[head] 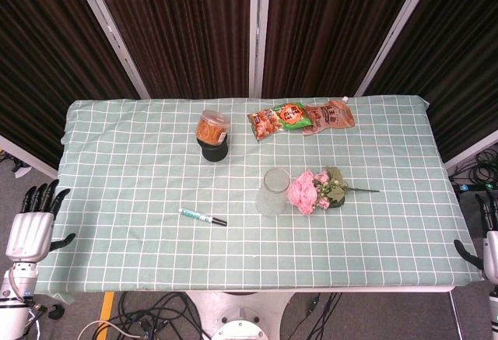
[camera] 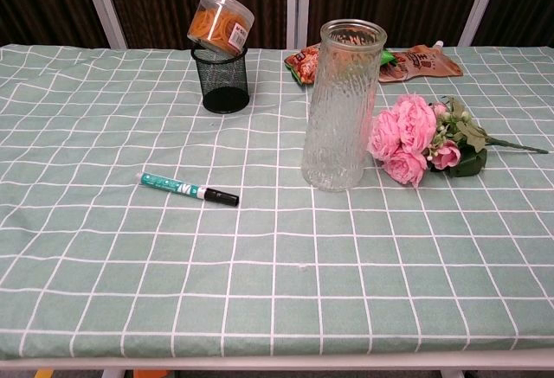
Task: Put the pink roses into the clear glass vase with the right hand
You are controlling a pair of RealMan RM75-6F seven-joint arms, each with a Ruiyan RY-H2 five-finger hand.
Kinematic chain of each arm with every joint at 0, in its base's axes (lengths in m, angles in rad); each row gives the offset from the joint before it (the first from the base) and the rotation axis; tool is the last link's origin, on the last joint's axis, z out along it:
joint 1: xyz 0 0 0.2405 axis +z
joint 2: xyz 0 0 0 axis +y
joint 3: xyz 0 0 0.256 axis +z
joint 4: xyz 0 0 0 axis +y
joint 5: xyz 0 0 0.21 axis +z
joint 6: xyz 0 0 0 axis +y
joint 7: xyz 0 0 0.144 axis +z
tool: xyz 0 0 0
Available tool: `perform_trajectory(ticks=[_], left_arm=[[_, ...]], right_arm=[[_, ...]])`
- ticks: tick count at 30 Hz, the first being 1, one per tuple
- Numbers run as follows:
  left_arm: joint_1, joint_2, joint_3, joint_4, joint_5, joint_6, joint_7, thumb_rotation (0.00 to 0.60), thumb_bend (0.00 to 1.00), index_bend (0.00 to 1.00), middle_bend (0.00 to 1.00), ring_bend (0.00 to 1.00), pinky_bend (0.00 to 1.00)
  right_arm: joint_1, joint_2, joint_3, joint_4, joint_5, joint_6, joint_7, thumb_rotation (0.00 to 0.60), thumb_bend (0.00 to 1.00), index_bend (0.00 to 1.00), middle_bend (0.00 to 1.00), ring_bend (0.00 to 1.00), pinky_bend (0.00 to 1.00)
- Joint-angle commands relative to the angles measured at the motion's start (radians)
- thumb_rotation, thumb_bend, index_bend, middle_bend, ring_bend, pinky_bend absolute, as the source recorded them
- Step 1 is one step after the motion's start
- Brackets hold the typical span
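Observation:
A bunch of pink roses (head: 310, 191) (camera: 408, 138) lies flat on the green checked cloth, blooms toward the vase, green stem pointing right. Just left of it stands the clear ribbed glass vase (head: 272, 192) (camera: 339, 105), upright and empty. My right hand (head: 488, 240) hangs off the table's right edge, fingers apart, holding nothing, far from the roses. My left hand (head: 34, 222) is off the left front corner, fingers spread upward and empty. Neither hand shows in the chest view.
A black mesh cup (head: 212, 149) (camera: 221, 78) with a tilted clear-lidded jar (head: 212, 127) (camera: 219, 22) in it stands behind the vase. Snack packets (head: 299, 117) (camera: 411, 60) lie at the back. A teal marker (head: 202, 216) (camera: 188, 188) lies left of front centre.

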Motion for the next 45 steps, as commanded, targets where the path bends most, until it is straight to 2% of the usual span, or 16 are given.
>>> perform_trajectory(ticks=[1,13,19,24,28,32,39,45], left_arm=[[0.005,-0.005,0.002,-0.002,0.006,0.003,0.01,0.6,0.1,0.14,0.02,0.0,0.04],[0.021,-0.01,-0.012,0.01,0.034,0.025,-0.045,0.6,0.09,0.13,0.02,0.0,0.05],[0.024,0.004,-0.011,-0.013,0.061,0.034,-0.061,0.6,0.08,0.11,0.02,0.0,0.05],[0.038,-0.004,-0.01,-0.011,0.066,0.046,-0.084,0.6,0.07,0.11,0.02,0.0,0.05],[0.041,-0.011,-0.013,0.006,0.066,0.043,-0.093,0.6,0.06,0.11,0.02,0.0,0.05],[0.037,-0.018,-0.024,0.031,0.041,0.014,-0.098,0.6,0.07,0.11,0.02,0.0,0.05],[0.039,-0.024,-0.033,0.046,0.033,0.007,-0.114,0.6,0.07,0.11,0.02,0.0,0.05],[0.04,-0.017,-0.038,0.043,0.027,-0.004,-0.132,0.6,0.07,0.11,0.02,0.0,0.05]], right_arm=[[-0.001,0.004,-0.002,-0.006,-0.006,0.005,-0.005,0.6,0.08,0.0,0.0,0.0,0.0],[0.019,0.036,-0.016,-0.103,-0.001,-0.063,-0.047,0.6,0.04,0.0,0.0,0.0,0.0],[0.048,0.08,-0.016,-0.219,-0.007,-0.105,-0.112,0.6,0.03,0.0,0.0,0.0,0.0],[0.097,0.154,-0.018,-0.376,-0.01,-0.189,-0.172,0.6,0.02,0.0,0.0,0.0,0.0],[0.159,0.187,0.014,-0.463,0.023,-0.264,-0.263,0.6,0.02,0.0,0.0,0.0,0.0],[0.244,0.218,0.035,-0.556,0.061,-0.399,-0.281,0.6,0.02,0.0,0.0,0.0,0.0],[0.405,0.166,0.106,-0.534,0.205,-0.576,-0.402,0.6,0.01,0.0,0.0,0.0,0.0],[0.531,0.108,0.121,-0.499,0.346,-0.706,-0.526,0.6,0.0,0.0,0.0,0.0,0.0]])
